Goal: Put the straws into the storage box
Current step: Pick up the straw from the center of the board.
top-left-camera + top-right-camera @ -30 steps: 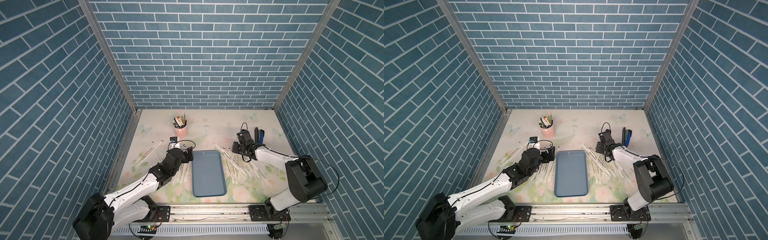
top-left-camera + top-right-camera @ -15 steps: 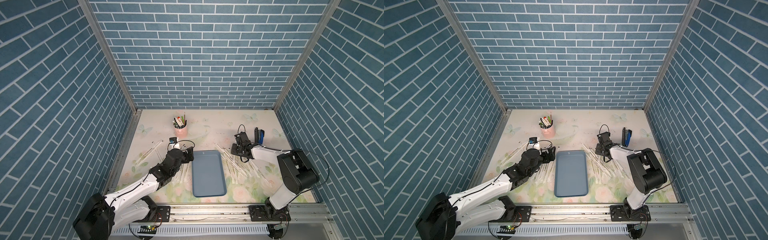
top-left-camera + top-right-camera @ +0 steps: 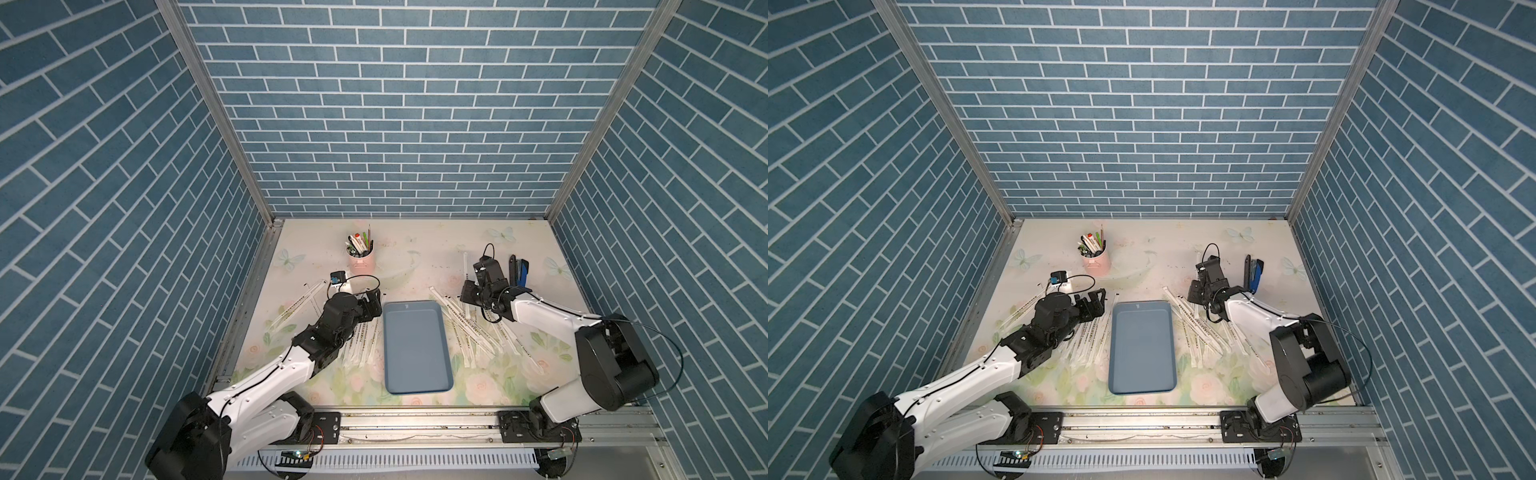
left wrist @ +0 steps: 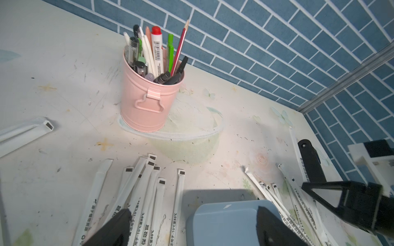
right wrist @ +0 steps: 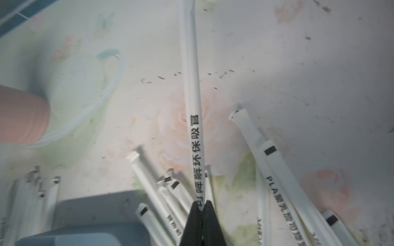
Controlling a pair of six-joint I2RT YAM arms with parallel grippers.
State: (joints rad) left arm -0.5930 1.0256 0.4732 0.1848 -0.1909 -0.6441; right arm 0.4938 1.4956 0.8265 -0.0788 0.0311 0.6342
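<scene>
At three o'clock of the blue storage tray (image 3: 417,345), the right gripper (image 5: 201,207) is pinched tight on one wrapped straw (image 5: 193,106) among scattered straws (image 3: 471,334). At nine o'clock, the left gripper (image 4: 194,209) hangs wide open over another pile.

- Both top views reach me bright and even, the brick walls (image 3: 83,166) bowing at the edges.
- My right wrist view is soft, the pink cup (image 5: 21,115) smeared.
- My left wrist view is sharp; a grey shadow lies just beyond the storage box (image 4: 221,225).
</scene>
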